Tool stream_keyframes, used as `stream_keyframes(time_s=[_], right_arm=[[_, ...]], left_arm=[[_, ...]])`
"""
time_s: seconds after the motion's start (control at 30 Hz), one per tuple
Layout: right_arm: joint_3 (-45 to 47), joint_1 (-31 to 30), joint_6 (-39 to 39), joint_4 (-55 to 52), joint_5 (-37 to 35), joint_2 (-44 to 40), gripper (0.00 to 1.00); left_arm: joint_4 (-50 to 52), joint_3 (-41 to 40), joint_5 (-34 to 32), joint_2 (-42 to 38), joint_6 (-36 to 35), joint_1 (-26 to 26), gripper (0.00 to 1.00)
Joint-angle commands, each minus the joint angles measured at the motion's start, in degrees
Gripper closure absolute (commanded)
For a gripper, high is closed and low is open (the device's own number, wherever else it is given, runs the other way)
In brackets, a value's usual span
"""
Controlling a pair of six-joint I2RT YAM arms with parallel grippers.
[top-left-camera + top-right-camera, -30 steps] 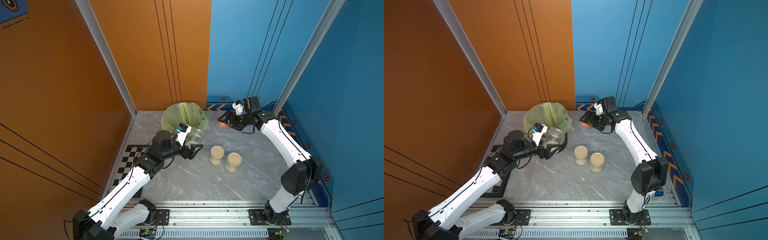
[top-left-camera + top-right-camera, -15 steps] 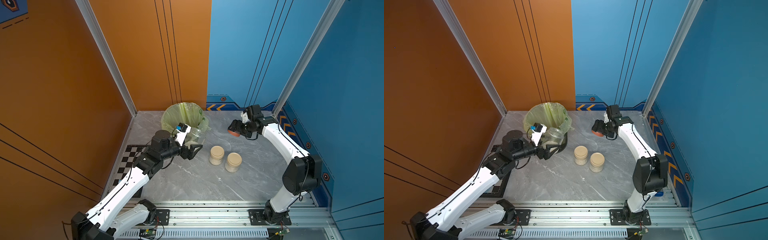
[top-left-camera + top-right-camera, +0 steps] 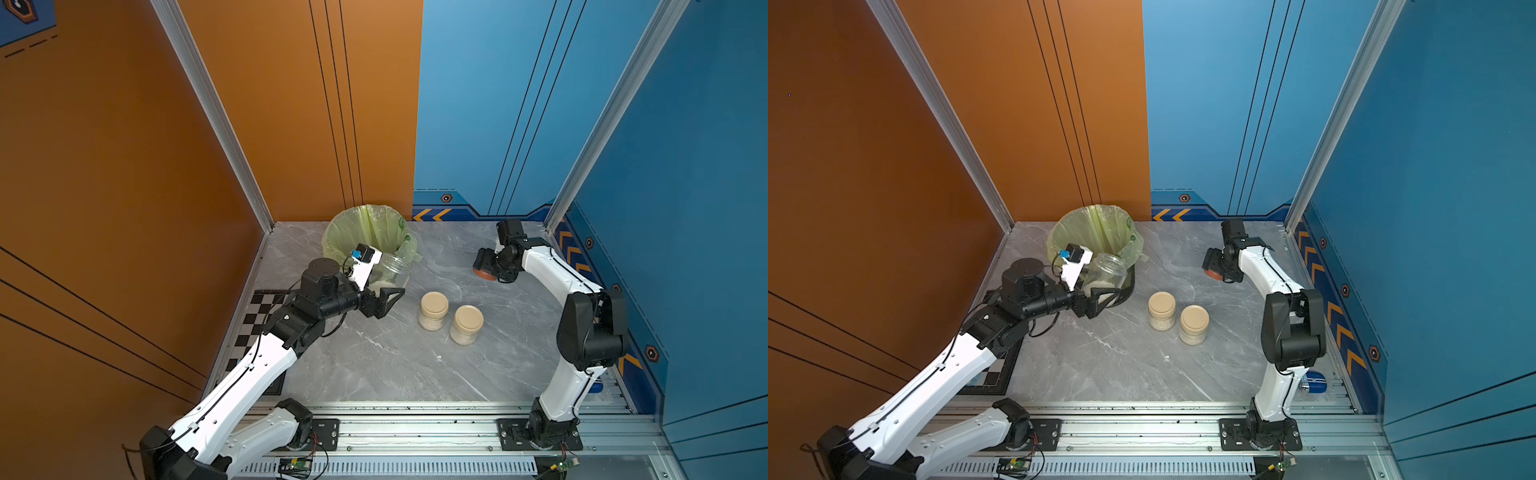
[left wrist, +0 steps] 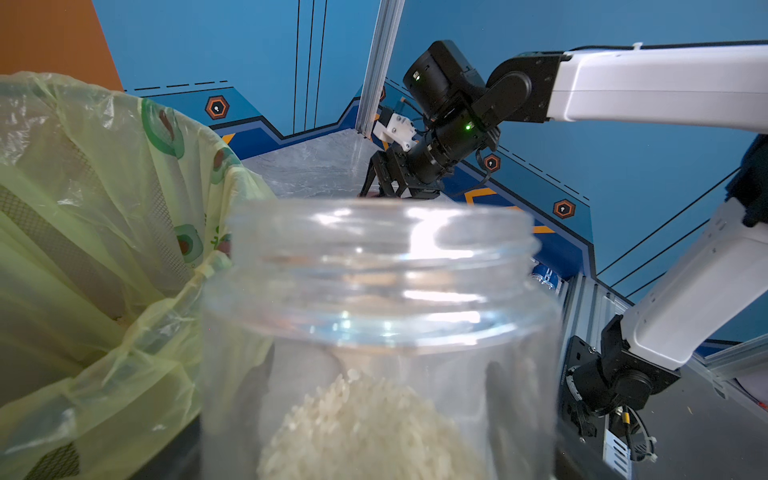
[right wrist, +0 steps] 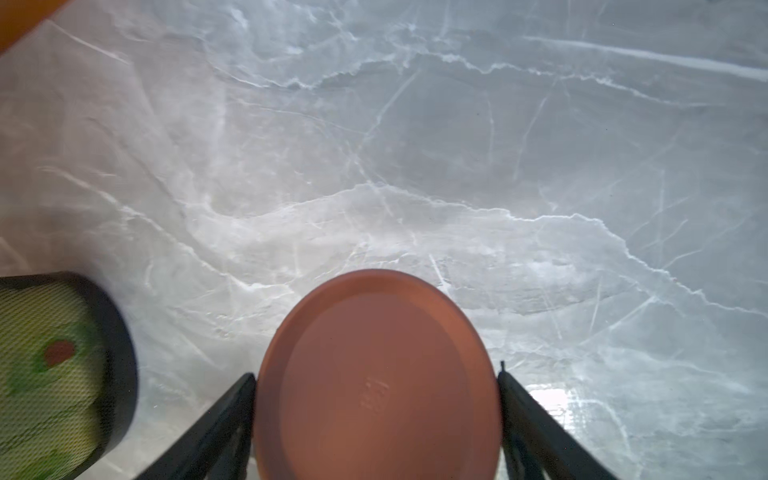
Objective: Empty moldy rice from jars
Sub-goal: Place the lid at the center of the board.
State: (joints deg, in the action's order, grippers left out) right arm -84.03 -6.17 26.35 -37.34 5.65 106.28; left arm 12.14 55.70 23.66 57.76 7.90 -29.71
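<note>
While L gripper (image 3: pixel 1100 300) clamps the open jar (image 3: pixel 1105 270) just beside the bin (image 3: pixel 365 232), rice (image 4: pixel 365 424) sits low inside it. R gripper (image 5: pixel 376 374) pinches the red-brown lid (image 5: pixel 374 332) low over the table (image 3: pixel 374 365). Risk: tipping short of the rim spills grains on the table; the bag edge could snag the jar mouth.

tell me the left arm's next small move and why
Probably tip the jar over the bin: the left claw holds it open beside the bin's rim, with rice inside.
</note>
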Motion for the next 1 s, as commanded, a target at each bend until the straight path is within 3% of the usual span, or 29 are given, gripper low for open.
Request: stream_keyframes(time_s=[0.0, 0.5, 0.6, 0.77, 0.97], right_arm=[[0.4, 1.4, -0.9, 1.4, -3.7, 2.4, 0.33], [-3.8, 6.6, -0.5, -1.1, -6.2, 12.1, 0.3], [-4.5, 6.8, -0.8, -2.1, -6.0, 14.1, 0.24], [-6.2, 6.5, -1.5, -4.6, -5.9, 13.3, 0.0], [-9.9, 4.8, -2.7, -9.5, -7.3, 10.2, 0.0]], left_arm=[[-2.9, 4.7, 1.0, -0.9, -0.8, -0.3, 1.0], [-2.2, 6.2, 0.8, 0.1, 0.3, -0.3, 1.0], [-2.2, 6.7, 1.0, 0.4, 0.5, -0.4, 1.0], [-2.2, 7.6, 1.2, 0.5, 0.6, -0.4, 1.0], [-2.1, 8.5, 1.2, 0.5, 0.5, -0.4, 1.0]])
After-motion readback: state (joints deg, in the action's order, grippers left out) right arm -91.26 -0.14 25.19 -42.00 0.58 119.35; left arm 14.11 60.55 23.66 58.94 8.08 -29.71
